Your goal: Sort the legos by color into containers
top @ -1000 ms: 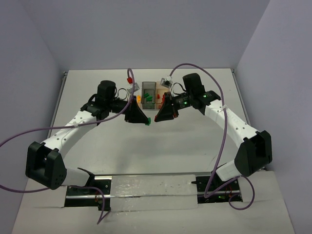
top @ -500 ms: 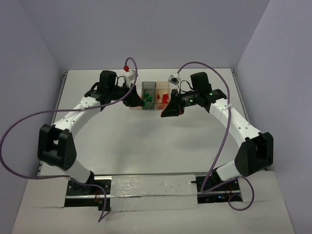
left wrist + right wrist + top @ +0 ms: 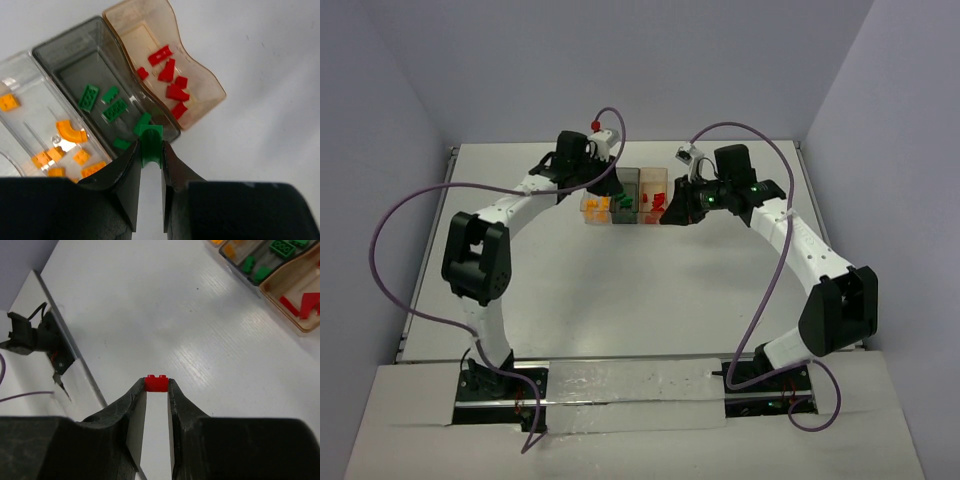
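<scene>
Three joined containers (image 3: pixel 625 178) stand at the table's far middle. In the left wrist view the clear bin (image 3: pixel 30 85) holds orange legos (image 3: pixel 70 131), the dark bin (image 3: pixel 75 55) holds green legos (image 3: pixel 89 96), and the amber bin (image 3: pixel 200 65) holds red legos (image 3: pixel 170 75). My left gripper (image 3: pixel 150 150) is shut on a green lego (image 3: pixel 150 142), hanging over the near end of the dark bin. My right gripper (image 3: pixel 157 387) is shut on a red lego (image 3: pixel 156 383) above bare table, just right of the amber bin (image 3: pixel 285 295).
Purple cables (image 3: pixel 395 260) loop off both arms over the table's left and right sides. A black bracket with wires (image 3: pixel 30 335) sits at the table's edge in the right wrist view. Grey walls close in the far and side edges.
My left arm has swung from mid-table up to the bins, carrying the green lego. My right gripper has moved down and right, toward the amber bin, with the red lego.
</scene>
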Controlling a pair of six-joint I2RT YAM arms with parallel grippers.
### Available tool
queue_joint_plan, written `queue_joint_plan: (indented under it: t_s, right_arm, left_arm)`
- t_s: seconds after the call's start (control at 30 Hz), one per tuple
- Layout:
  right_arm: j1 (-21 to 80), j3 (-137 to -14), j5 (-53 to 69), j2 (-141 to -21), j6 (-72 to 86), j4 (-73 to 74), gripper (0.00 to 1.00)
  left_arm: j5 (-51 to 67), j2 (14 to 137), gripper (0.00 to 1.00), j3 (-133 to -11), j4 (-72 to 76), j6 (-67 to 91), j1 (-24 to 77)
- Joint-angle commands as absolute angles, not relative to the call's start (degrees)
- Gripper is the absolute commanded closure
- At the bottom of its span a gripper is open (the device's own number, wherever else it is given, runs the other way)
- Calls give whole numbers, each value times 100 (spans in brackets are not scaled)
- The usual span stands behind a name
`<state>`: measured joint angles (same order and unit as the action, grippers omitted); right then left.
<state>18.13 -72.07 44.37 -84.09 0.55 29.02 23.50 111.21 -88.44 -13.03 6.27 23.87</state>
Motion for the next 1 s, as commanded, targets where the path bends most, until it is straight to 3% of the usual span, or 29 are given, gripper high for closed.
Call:
queue_joint_plan:
  t_s: [0.0,0.07,0.17,0.27,0.47,0.7,0.97]
  right_arm:
    - [1784,-7557,3833,-8514,212,2668,100]
    - [1784,-7622,3648,-8579,220,2703,100]
    - [1782,-7723,3426,-8671,272,2713,100]
    - [1775,-7880,3210,-8788,290,2733,100]
    - [1793,-8218,2665,-9132,346,2572,100]
    - [1879,-9274,2157,-10361,438,2594,100]
    - [2022,-10266,1669,-11637,452,2663,100]
  left_arm:
    - [1826,11629,74,-9669,-1304,660,2456]
    - [1729,11818,57,-9968,-1383,700,2452]
    - [1614,12168,44,-10320,-1549,759,2452]
    - [1464,12335,35,-10665,-1755,807,2452]
    - [1454,11972,28,-10887,-1986,800,2413]
    - [1903,10208,1,-9985,-1960,1051,2148]
    - [1750,9171,1,-8907,-2232,1095,1608]
